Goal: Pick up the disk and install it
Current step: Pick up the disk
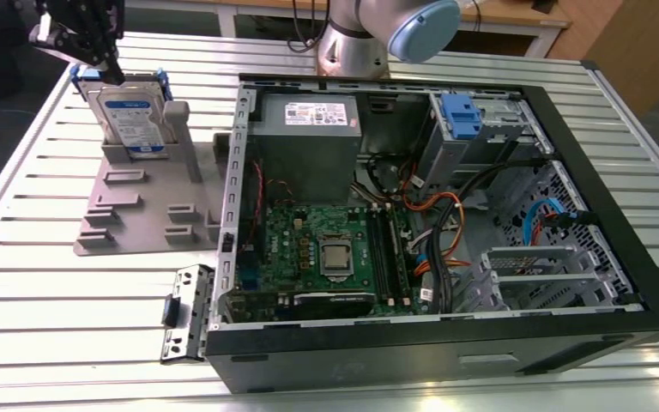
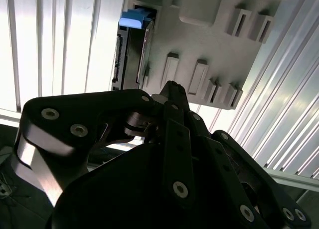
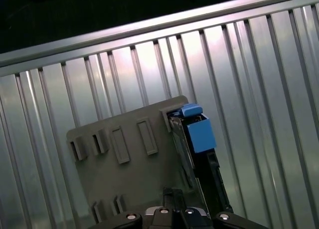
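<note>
The disk (image 1: 129, 112) stands upright on its edge in a grey slotted holder (image 1: 147, 215) on the exterior view's left, its white-and-blue label facing the camera and blue rails along its sides. My black gripper (image 1: 99, 64) hangs right above the disk's top edge, at or just short of touching it. In the first wrist view the disk (image 3: 199, 139) appears edge-on with its blue rail, just beyond the gripper (image 3: 172, 209). The second wrist view has the gripper's linkage (image 2: 172, 89) in front of the holder (image 2: 209, 44) and the disk (image 2: 132, 44).
An open black computer case (image 1: 616, 232) lies on the slatted metal table (image 1: 32, 283) to the exterior view's right of the holder. Inside are a green motherboard (image 1: 318, 249), a grey power supply (image 1: 306, 129), cables and a grey drive cage with a blue latch (image 1: 462, 112). The arm's base (image 1: 359, 43) stands behind the case.
</note>
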`<state>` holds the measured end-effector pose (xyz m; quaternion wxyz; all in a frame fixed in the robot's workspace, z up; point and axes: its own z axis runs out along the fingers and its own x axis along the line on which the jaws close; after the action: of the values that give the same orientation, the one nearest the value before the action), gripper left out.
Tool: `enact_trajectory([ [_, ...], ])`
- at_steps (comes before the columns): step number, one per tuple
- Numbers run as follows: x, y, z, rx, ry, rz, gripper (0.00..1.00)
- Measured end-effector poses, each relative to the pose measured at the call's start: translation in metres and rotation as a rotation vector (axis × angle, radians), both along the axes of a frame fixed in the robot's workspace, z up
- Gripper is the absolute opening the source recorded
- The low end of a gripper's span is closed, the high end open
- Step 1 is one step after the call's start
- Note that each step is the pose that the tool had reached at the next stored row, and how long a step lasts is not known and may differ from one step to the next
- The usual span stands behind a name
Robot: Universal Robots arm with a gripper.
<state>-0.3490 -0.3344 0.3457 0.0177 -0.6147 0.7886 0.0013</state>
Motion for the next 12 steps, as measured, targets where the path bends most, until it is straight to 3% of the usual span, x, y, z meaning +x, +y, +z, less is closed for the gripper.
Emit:
enact_trajectory([
  [12, 0.0, 0.0, 0.0, -0.0001, 0.0, 0.037, 0.1],
])
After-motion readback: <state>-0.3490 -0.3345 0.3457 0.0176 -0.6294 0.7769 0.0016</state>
